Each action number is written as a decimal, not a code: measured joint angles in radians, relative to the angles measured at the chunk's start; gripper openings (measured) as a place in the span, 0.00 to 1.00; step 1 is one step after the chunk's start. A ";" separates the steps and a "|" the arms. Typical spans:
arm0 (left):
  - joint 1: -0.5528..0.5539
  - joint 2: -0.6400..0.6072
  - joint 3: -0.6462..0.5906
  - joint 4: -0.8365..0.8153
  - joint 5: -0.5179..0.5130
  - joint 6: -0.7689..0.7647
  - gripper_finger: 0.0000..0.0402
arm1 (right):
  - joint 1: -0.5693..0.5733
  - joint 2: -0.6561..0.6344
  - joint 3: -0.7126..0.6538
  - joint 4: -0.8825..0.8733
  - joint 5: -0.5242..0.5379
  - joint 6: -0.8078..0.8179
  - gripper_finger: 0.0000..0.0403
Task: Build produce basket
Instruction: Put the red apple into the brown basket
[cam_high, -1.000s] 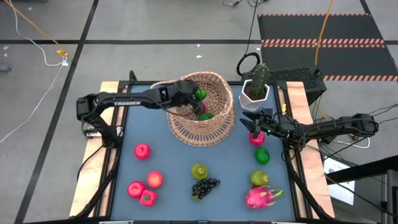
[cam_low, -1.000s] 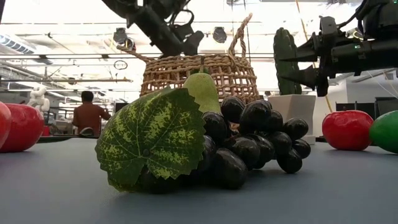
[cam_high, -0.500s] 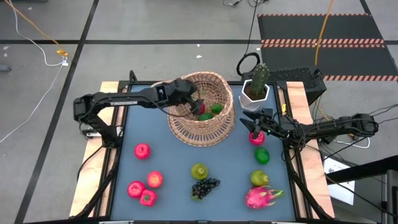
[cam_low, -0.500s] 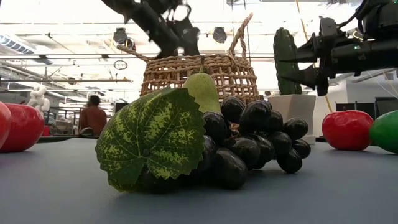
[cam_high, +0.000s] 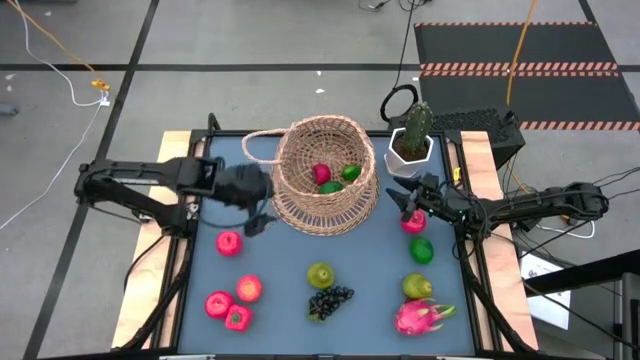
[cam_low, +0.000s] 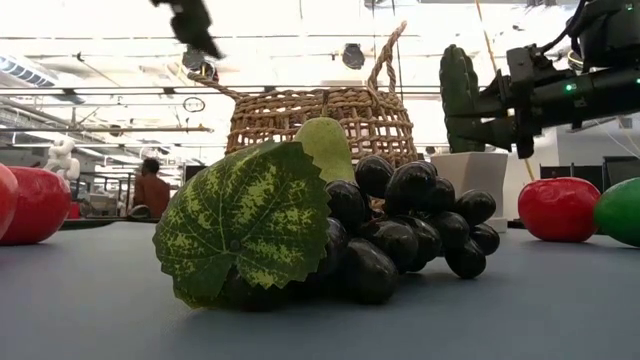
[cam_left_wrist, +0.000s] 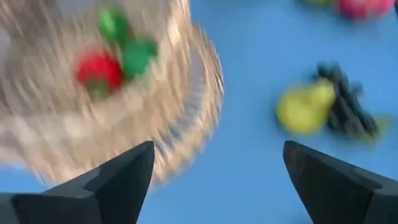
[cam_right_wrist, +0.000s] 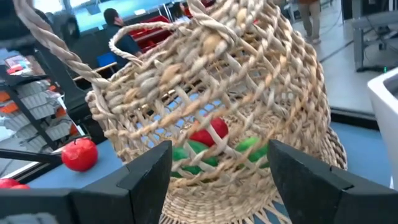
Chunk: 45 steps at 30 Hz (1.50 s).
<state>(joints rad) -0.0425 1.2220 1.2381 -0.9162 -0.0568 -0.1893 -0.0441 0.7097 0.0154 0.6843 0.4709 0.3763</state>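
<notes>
My left arm has pulled back out of the basket (cam_high: 325, 170) and swung to its left, leaving a green lime behind in there; my right arm has barely shifted. The left gripper (cam_high: 255, 212) now hangs over the tabletop (cam_high: 280, 270) just left of the basket's base, jaws spread wide and holding nothing, as its own wrist view shows. The right gripper (cam_high: 410, 198) waits on the basket's right side, near the potted cactus (cam_high: 415, 135), jaws apart and empty too, facing the wicker wall.

Score so far: inside the basket, at the far middle of the tabletop, I can see a red fruit (cam_high: 322, 174) and two green pieces (cam_high: 343, 178). Plenty is left outside. On the left, an apple (cam_high: 229, 242) sits right below my left gripper, with two more apples and a red bell pepper nearer the front edge. In the middle front lie a pear (cam_high: 320, 274) and the grape bunch (cam_high: 330, 299). On the right, a red apple (cam_high: 413, 222), a lime (cam_high: 422, 250), another pear (cam_high: 416, 286) and the dragon fruit (cam_high: 420, 316). I'd call it roughly a quarter done, and that lone left apple looks like my easiest next pick.
</notes>
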 joint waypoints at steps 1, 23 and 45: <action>-0.031 -0.001 0.000 -0.039 -0.002 -0.056 0.89 | 0.000 0.000 0.000 0.005 0.000 -0.013 0.64; -0.333 0.055 -0.343 -0.359 -0.017 -0.873 0.94 | 0.000 0.000 0.000 -0.016 -0.031 -0.031 0.64; -0.264 0.053 -0.628 -0.012 0.055 -0.810 0.88 | 0.000 0.000 0.017 0.030 -0.094 0.005 0.64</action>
<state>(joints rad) -0.3061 1.2755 0.6106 -0.9282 -0.0013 -0.9996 -0.0441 0.7101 0.0327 0.7143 0.3773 0.3809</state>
